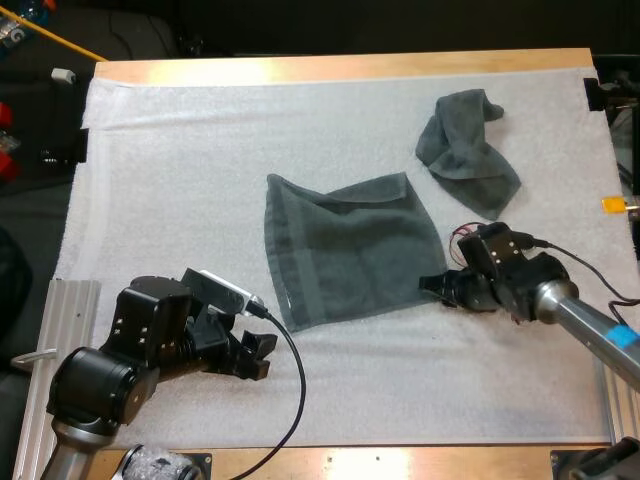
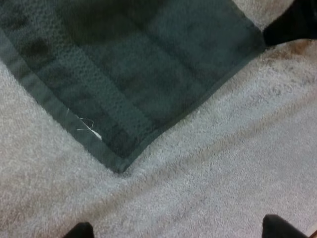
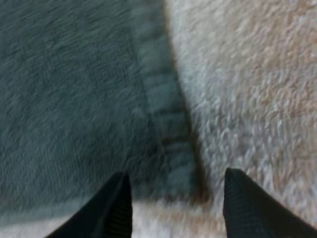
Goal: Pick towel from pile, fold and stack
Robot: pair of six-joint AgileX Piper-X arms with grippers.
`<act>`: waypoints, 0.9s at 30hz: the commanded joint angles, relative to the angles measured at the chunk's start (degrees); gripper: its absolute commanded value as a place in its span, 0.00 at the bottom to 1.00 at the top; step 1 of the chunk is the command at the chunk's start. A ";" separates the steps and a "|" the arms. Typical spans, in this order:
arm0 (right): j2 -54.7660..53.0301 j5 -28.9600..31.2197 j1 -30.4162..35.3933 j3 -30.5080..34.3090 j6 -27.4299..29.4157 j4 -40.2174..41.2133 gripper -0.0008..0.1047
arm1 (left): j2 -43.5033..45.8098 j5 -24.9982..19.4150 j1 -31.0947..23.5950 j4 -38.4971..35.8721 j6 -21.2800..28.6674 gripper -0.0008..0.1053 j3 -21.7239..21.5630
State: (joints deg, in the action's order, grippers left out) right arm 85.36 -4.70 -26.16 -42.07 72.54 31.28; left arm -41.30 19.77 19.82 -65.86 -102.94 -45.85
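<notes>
A dark grey-green towel lies spread flat on the middle of the white mat. A second towel lies crumpled at the far right. My left gripper is open and high over the mat, just short of the flat towel's near left corner; its fingertips stand wide apart over bare mat. My right gripper is open at the towel's near right corner. The towel's hemmed edge runs between its fingers, which are clear of the cloth.
The wooden table edge runs along the far side. A metal rail borders the mat at the near left. Bare mat lies left of the flat towel and in front of it. My right gripper's dark tip shows by the towel's near right corner.
</notes>
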 commanded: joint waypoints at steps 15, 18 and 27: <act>4.61 -9.61 2.83 -0.09 -5.91 -3.56 0.12 | 0.26 0.27 -0.02 -0.06 -0.05 0.62 0.01; 4.59 -9.74 2.83 -0.09 -5.90 -3.11 0.01 | 0.26 0.27 -0.02 -0.06 -0.05 0.62 0.01; -5.38 -9.47 -2.27 -0.09 -1.37 8.85 0.01 | 0.26 0.27 -0.02 -0.06 3.10 0.62 0.01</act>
State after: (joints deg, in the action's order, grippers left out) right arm 81.12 -13.62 -28.04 -42.07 70.33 38.02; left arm -41.30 19.77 19.82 -65.86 -100.30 -45.85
